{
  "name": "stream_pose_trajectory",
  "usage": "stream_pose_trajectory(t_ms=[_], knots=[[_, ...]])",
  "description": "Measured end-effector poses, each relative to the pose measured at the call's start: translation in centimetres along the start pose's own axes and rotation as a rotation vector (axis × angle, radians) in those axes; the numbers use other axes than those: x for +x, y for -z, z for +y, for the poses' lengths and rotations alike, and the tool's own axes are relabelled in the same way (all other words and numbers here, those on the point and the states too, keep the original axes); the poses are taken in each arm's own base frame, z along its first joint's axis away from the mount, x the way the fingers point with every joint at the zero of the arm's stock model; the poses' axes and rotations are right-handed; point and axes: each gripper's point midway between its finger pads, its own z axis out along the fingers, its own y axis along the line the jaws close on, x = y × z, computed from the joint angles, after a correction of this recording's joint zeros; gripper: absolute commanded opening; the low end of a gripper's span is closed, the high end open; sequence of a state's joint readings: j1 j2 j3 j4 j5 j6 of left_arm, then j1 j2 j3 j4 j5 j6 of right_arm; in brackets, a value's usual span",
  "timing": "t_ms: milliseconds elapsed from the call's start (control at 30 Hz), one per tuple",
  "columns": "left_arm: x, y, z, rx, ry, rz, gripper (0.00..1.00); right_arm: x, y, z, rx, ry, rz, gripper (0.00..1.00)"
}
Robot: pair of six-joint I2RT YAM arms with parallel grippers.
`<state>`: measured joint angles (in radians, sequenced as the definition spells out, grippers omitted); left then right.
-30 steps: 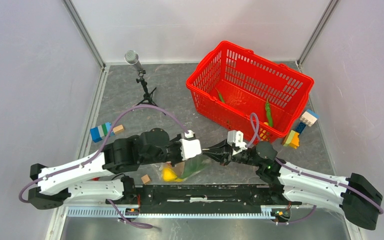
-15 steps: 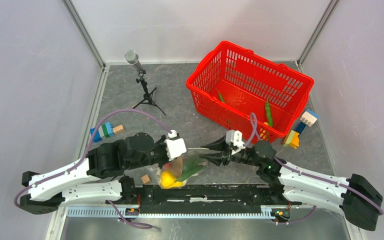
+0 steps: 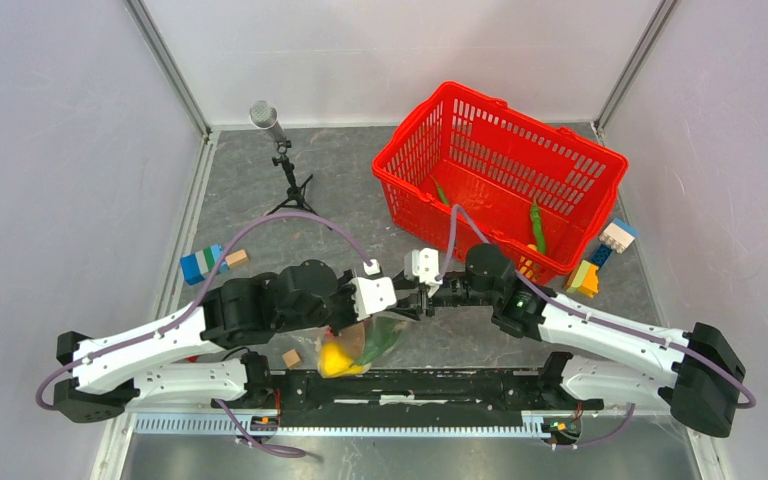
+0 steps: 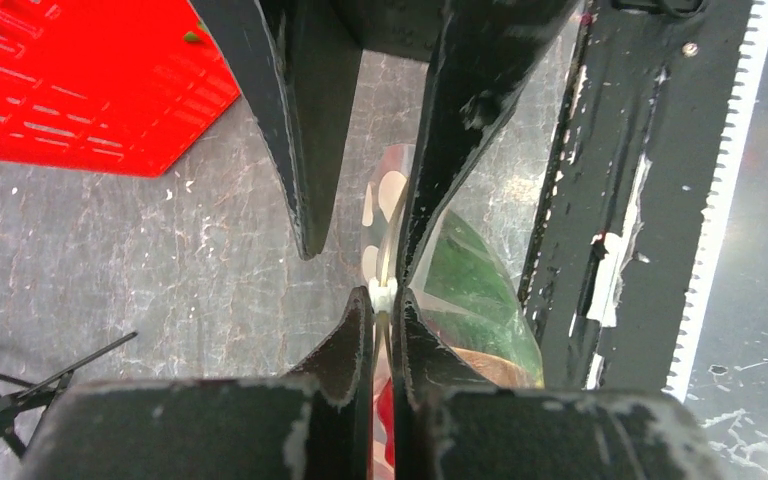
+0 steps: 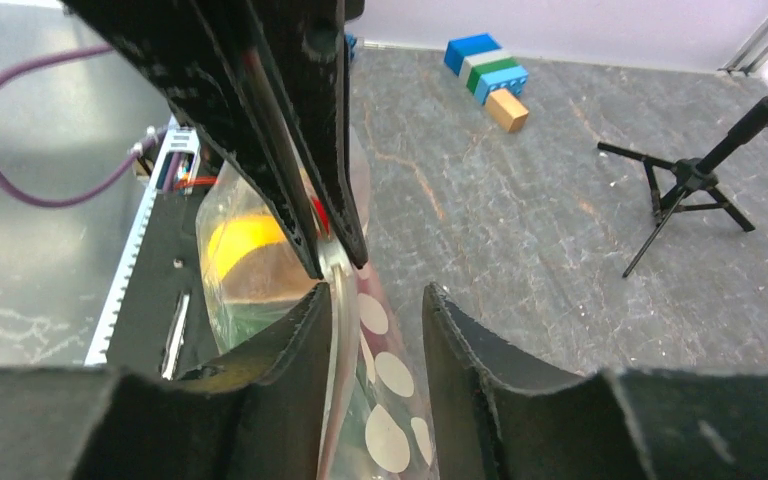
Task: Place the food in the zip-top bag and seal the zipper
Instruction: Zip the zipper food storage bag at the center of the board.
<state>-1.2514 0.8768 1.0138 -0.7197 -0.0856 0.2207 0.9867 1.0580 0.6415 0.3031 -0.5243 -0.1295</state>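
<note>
Left gripper (image 4: 382,302): clenched. Its two tips pinch the zipper (image 4: 384,290), the white strip at the mouth of the zip-top bag (image 3: 365,338).

Right gripper (image 5: 375,292): released, fingers apart. It meets the left gripper nose to nose. The dotted bag edge runs into the gap between its fingers and lies against one of them. The other finger stands clear of the plastic.

Bag contents, seen through the clear film:
- yellow piece (image 3: 336,355)
- green piece (image 4: 465,285)
- brown lump (image 4: 480,365)
- a sliver of red beside the left fingers

The bag body sits below the two grippers, at the near edge of the table (image 3: 360,200) and just beside the black base rail (image 3: 410,385).

Red mesh basket (image 3: 500,170): far right, well apart from the bag. Green pods (image 3: 537,225) lie inside it.

Wooden cube (image 3: 291,358): just beside the bag.

Blue-green blocks (image 3: 203,263): at the left edge. More blocks (image 3: 610,240) lie right of the basket.

Microphone on tripod (image 3: 275,130): at the back left.
</note>
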Motion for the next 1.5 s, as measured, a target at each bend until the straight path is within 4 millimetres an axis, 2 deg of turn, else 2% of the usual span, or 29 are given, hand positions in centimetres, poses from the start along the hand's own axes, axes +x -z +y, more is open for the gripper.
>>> stream_pose_trajectory(t_ms=[67, 133, 333, 467, 600, 867, 1033, 1200, 1367, 1500], knots=[[-0.3, 0.0, -0.1, 0.004, 0.001, -0.014, 0.02, 0.8, 0.0, 0.4, -0.02, -0.004, 0.026, 0.41], [-0.6, 0.1, -0.1, 0.005, 0.002, -0.026, 0.02, 1.4, 0.0, 0.6, -0.037, -0.005, 0.044, 0.35], [-0.9, 0.7, 0.1, -0.002, 0.004, -0.051, 0.02, 1.9, 0.0, 1.0, -0.056, -0.003, 0.062, 0.01], [-1.0, 0.7, 0.1, -0.004, 0.005, -0.056, 0.02, 1.9, 0.0, 0.8, -0.043, -0.007, 0.062, 0.0], [-1.4, 0.9, 0.6, -0.031, 0.012, -0.075, 0.02, 1.4, 0.1, -0.5, 0.042, -0.004, 0.046, 0.0], [-2.1, 1.6, 1.8, -0.101, 0.032, -0.125, 0.02, 0.3, 2.7, -3.4, 0.279, 0.003, 0.003, 0.0], [-1.3, 2.5, 2.4, -0.145, 0.063, -0.14, 0.03, 0.0, 4.3, -5.0, 0.394, 0.003, 0.0, 0.0], [-0.1, 4.5, 3.2, -0.206, 0.106, -0.15, 0.05, 0.4, 6.2, -6.2, 0.5, -0.008, 0.003, 0.0], [1.0, 5.7, 3.8, -0.253, 0.144, -0.139, 0.08, 0.5, 7.3, -6.7, 0.559, -0.022, -0.01, 0.0], [1.5, 5.9, 4.3, -0.287, 0.165, -0.127, 0.09, 0.7, 7.8, -7.0, 0.592, -0.045, -0.01, 0.0]])
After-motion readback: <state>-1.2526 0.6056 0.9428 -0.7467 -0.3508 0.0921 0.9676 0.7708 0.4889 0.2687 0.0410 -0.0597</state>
